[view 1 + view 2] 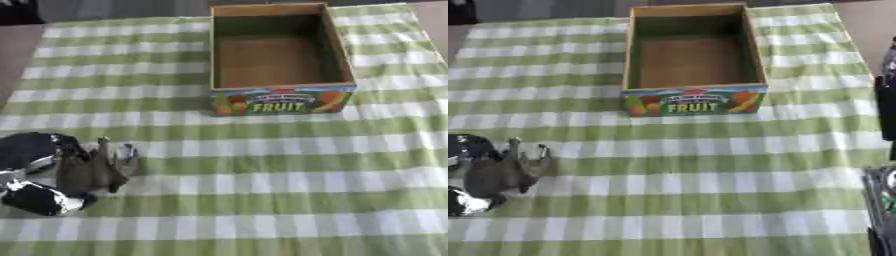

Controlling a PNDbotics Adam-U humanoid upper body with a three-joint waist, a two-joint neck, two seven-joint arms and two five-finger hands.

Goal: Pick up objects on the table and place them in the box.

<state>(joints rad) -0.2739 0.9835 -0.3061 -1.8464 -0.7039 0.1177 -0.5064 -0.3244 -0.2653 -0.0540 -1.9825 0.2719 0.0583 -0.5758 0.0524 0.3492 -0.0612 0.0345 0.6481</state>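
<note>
Green-and-white checked tablecloth (262, 200) across the whole table. Open brown cardboard box (280, 95) with a colourful FRUIT label at far centre, apparently empty inside. Black-and-silver left hand (92, 170) low at near left, fingers spread wide, what it holds, if anything, unclear. Dark right arm part (884, 150) at right edge, fingers hidden, state impossible to tell.

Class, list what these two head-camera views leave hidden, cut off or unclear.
1. Right hand: the right eye view shows only a dark arm part at the right edge; the frame cuts the rest.
2. Left hand: the frame cuts off all but its fingers, and what it holds, if anything, is unclear.
3. Box: its near wall hides the front strip of its floor.
4. Small print above FRUIT: too blurred.
</note>
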